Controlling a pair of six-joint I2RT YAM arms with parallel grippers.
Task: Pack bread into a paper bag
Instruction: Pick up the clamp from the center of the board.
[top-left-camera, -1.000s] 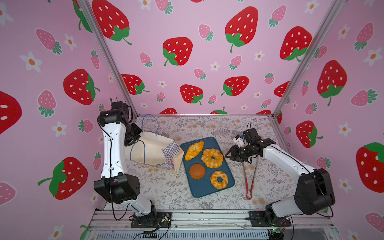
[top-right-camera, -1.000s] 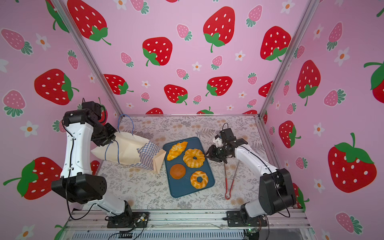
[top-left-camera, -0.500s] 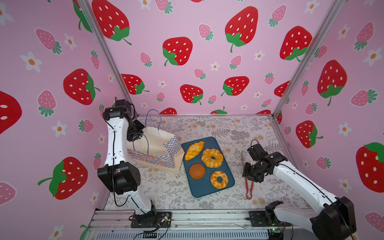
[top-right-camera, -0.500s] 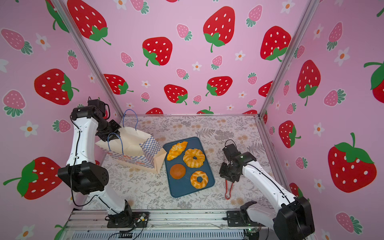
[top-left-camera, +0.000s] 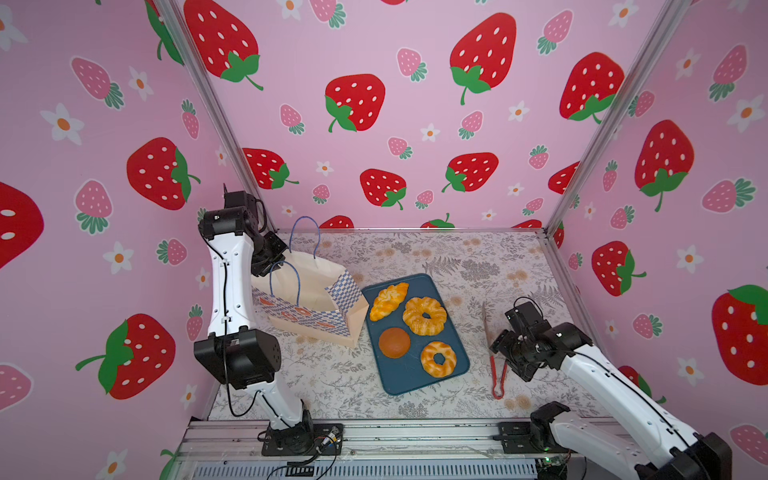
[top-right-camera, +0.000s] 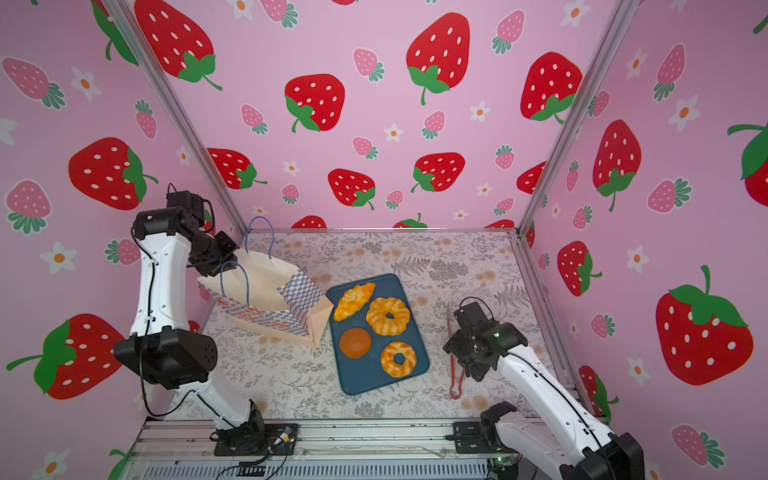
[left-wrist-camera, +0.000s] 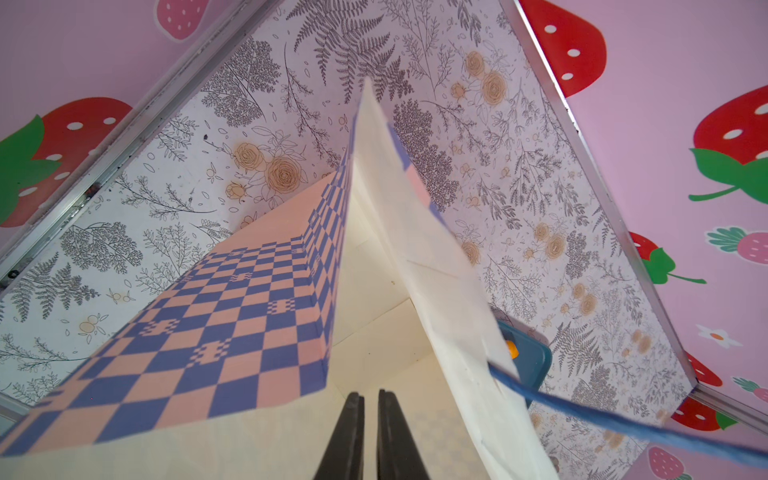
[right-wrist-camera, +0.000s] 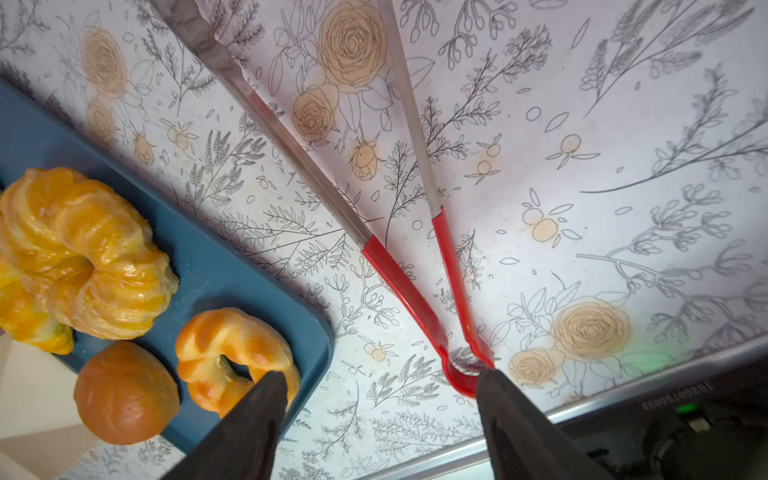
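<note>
While the left gripper pinches the paper bag by its rim, I'd lower the empty, wide-open right gripper astride the tongs beside the tray.

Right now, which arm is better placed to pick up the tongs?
Right: the right tool is open above the red handle end of the tongs; the left tool is shut on the rim of the paper bag, across the tray.

Wide-spread hand over red-handled tongs
</note>
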